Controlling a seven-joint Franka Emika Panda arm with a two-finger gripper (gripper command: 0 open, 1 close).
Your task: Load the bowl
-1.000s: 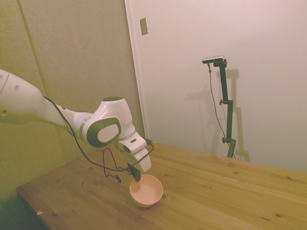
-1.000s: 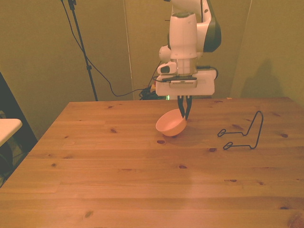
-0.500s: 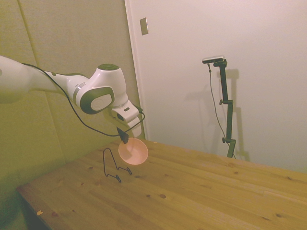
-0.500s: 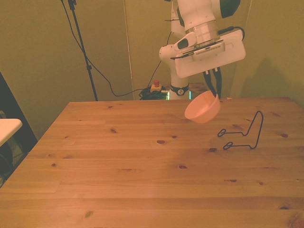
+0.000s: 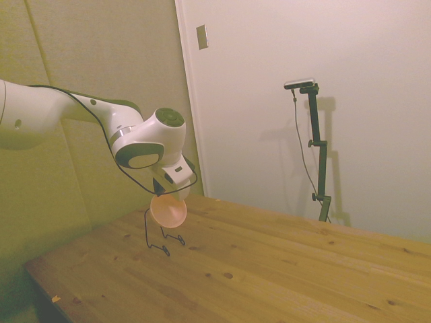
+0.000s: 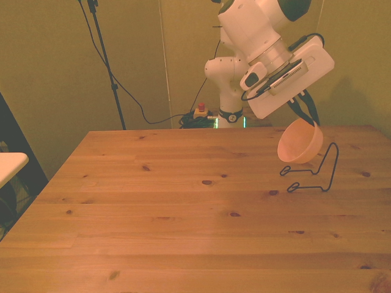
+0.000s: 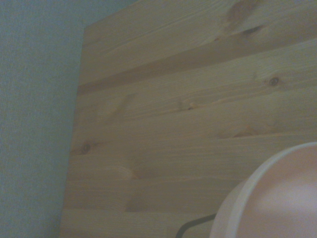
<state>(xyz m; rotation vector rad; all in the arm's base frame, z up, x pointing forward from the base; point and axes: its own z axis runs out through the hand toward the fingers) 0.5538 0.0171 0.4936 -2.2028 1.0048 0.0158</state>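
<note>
The salmon bowl [image 6: 300,141] hangs in the air, tilted on its side, with my gripper [image 6: 305,116] shut on its rim. It sits just above and in front of the thin black wire rack [image 6: 314,172] at the front view's right. From the side, the bowl [image 5: 168,211] is level with the top of the rack [image 5: 156,232], with my gripper [image 5: 163,190] right above it. Up close, the wrist view catches the bowl's pale rim [image 7: 257,193] and a short bit of black wire [image 7: 194,225] over the wooden table [image 7: 163,114].
The wooden table [image 6: 183,213] stretches wide toward the front view's left. A black stand with a cable [image 6: 107,67] rises behind the table's far edge. A white surface's corner [image 6: 9,165] shows off the table at the front view's left.
The arm has lifted the bowl off the table and carried it toward the front view's right, over to the wire rack. The bowl has tipped further onto its side.
</note>
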